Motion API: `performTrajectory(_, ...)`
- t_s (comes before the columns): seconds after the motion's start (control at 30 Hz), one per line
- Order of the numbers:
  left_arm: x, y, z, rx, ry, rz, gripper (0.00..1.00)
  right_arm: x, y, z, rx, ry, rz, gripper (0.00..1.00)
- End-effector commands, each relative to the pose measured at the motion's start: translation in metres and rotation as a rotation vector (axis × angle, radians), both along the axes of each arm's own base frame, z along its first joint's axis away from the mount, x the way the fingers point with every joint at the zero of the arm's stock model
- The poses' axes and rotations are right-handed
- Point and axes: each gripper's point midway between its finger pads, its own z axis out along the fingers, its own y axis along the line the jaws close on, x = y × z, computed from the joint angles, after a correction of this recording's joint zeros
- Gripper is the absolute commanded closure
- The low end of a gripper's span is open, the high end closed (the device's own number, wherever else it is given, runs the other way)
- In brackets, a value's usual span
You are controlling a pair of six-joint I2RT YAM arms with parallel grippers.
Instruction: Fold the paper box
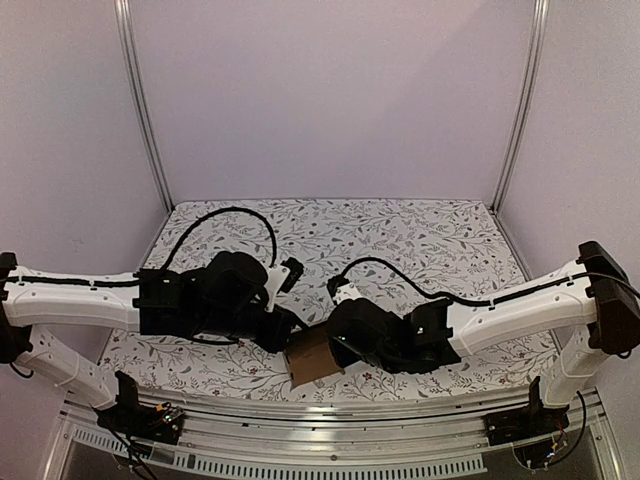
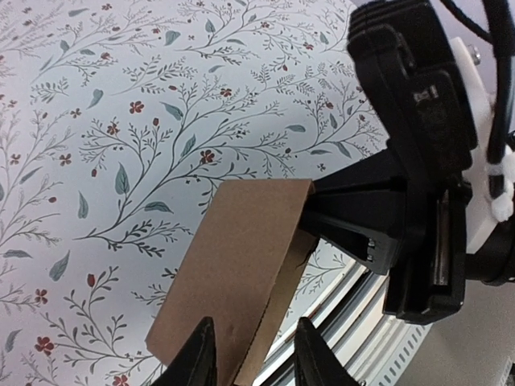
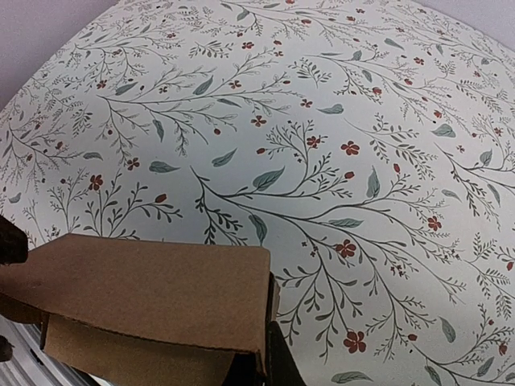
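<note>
The paper box [image 1: 313, 357] is a plain brown carton, partly folded, held over the table's near edge between my two grippers. In the left wrist view, the box [image 2: 233, 257] runs away from the camera. My left gripper [image 2: 253, 358] straddles its near folded edge with jaws apart, and a gap shows beside the right fingertip [image 2: 310, 354]. My right gripper [image 1: 338, 345] grips the box's far end. In the right wrist view, one black finger [image 3: 279, 362] presses the box's [image 3: 153, 289] side wall. The other finger is hidden behind the cardboard.
The table carries a white cloth with a floral print [image 1: 400, 240]. An aluminium rail [image 1: 330, 410] runs along the near edge, just below the box. Purple walls and metal posts [image 1: 140, 100] enclose the back and sides. Black cables [image 1: 240, 215] loop over both arms.
</note>
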Motion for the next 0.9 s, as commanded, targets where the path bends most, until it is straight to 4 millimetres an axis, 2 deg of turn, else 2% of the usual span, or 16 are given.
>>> performTrajectory(0.0,0.006,-0.002,-0.006,0.018,-0.009,-0.020,0.68,-0.012,-0.003,-0.028,-0.084,0.061,0.046,1.00)
performTrajectory(0.37,0.008,0.003,-0.022,0.064,-0.007,-0.017,0.77,-0.015,0.000,-0.031,-0.081,0.079,0.061,0.98)
performTrajectory(0.6,0.008,0.008,-0.035,0.091,0.003,-0.004,0.84,-0.016,0.004,-0.025,-0.058,0.079,0.069,0.75)
performTrajectory(0.87,0.006,0.013,-0.051,0.108,0.027,0.017,0.88,-0.022,0.005,-0.001,-0.003,0.083,0.109,0.57)
